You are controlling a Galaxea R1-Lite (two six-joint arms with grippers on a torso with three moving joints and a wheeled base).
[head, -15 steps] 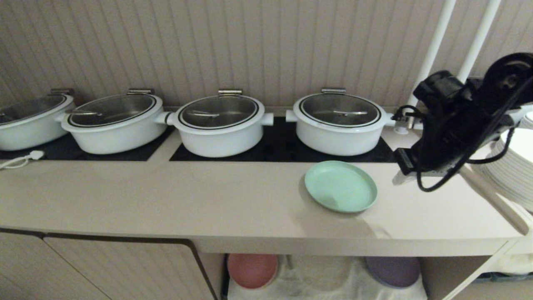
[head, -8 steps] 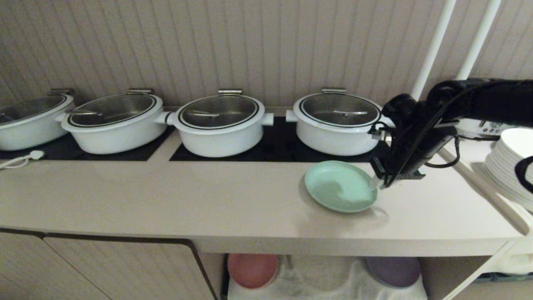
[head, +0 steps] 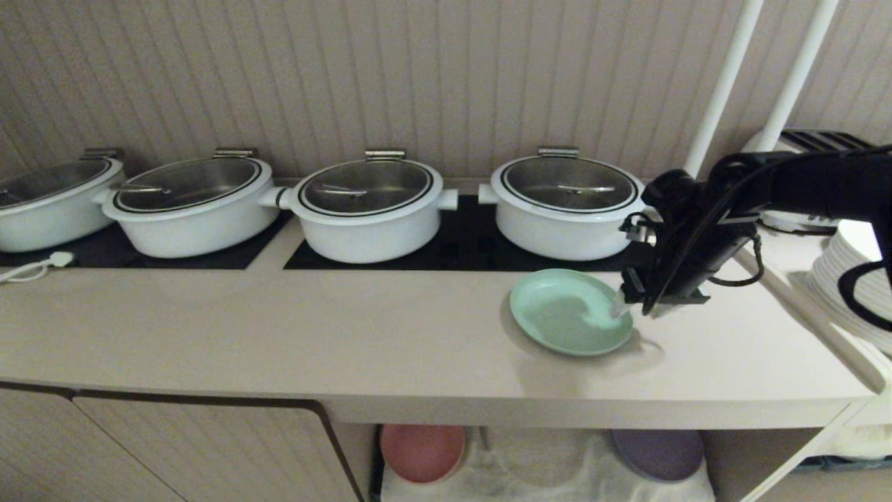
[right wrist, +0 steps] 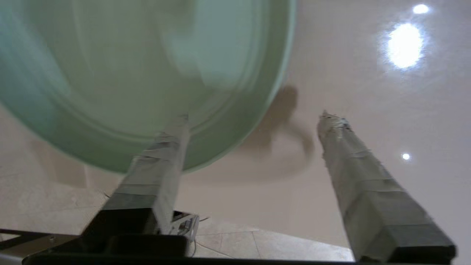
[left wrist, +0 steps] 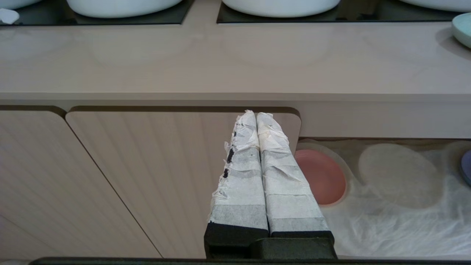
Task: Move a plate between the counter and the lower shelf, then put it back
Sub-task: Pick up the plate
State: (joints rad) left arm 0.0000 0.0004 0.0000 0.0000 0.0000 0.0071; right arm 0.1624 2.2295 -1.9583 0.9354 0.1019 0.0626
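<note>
The mint-green plate lies flat on the beige counter, in front of the rightmost pot. My right gripper hangs over the plate's right rim, pointing down. It is open: in the right wrist view one taped finger is over the plate, and the other is over bare counter beside it, with the right gripper holding nothing. My left gripper is shut and empty, parked in front of a cabinet door below the counter. The lower shelf shows under the counter, draped in white cloth.
Several white lidded pots stand on black hob panels behind the plate. A pink plate and a purple plate lie on the shelf cloth. A stack of white plates sits at the right, in front of two white poles.
My right arm has swung down and to the left, from above the counter's right end to the plate's right rim. The plate has not moved.
</note>
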